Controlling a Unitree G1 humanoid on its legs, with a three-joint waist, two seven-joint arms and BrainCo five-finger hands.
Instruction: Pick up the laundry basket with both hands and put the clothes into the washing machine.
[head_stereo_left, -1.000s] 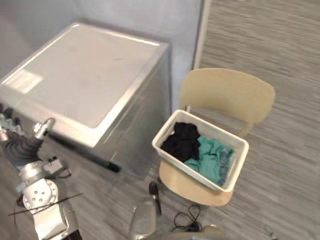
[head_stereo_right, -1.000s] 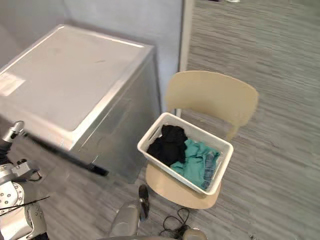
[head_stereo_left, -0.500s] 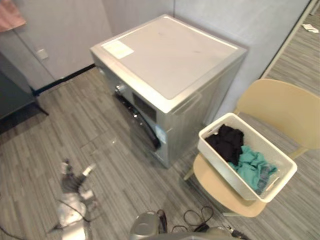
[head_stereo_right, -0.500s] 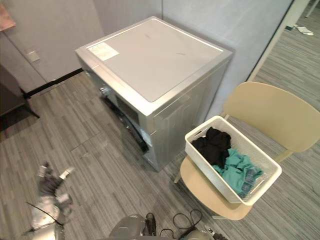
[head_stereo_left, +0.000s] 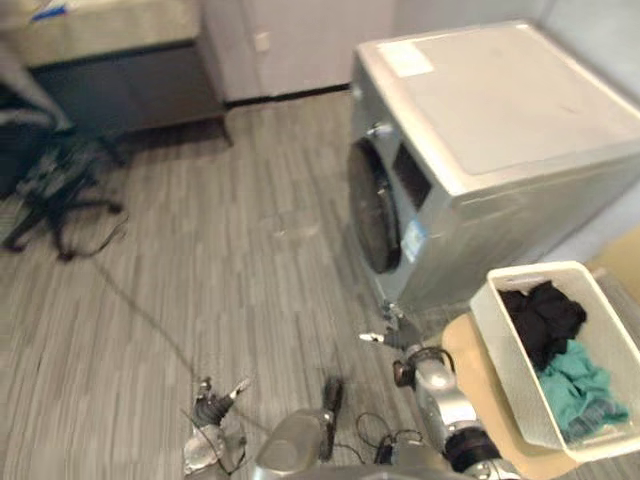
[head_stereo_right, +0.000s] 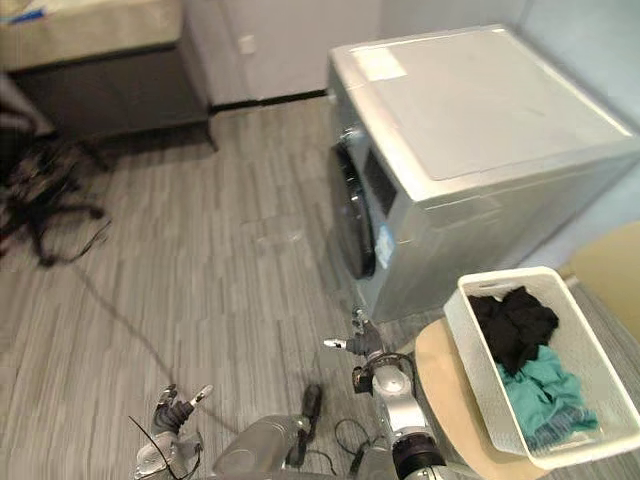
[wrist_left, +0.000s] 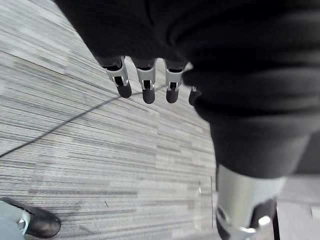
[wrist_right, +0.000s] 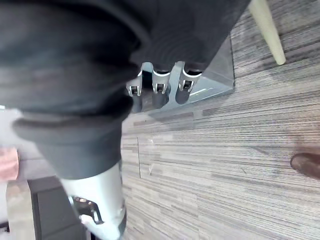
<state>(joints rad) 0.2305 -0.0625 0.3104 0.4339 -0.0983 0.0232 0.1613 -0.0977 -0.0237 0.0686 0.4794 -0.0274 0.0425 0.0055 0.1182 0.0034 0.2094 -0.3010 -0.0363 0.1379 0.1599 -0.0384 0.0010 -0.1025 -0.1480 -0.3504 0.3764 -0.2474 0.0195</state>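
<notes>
Basket (head_stereo_left: 498, 345) sits on the chair (head_stereo_left: 462, 350) at lower right of frame, below the washer (head_stereo_left: 500, 110). Black cloth (head_stereo_left: 540, 318) and teal cloth (head_stereo_left: 582, 385) lie inside it. Washer door (head_stereo_left: 372, 215) looks closed. Left hand (head_stereo_left: 207, 405) is at bottom left, low over the floor (head_stereo_left: 220, 260), fingers straight and loosely spread, holding nothing. Right hand (head_stereo_left: 398, 335) is at bottom centre, near the chair edge and apart from the basket, fingers relaxed, empty.
</notes>
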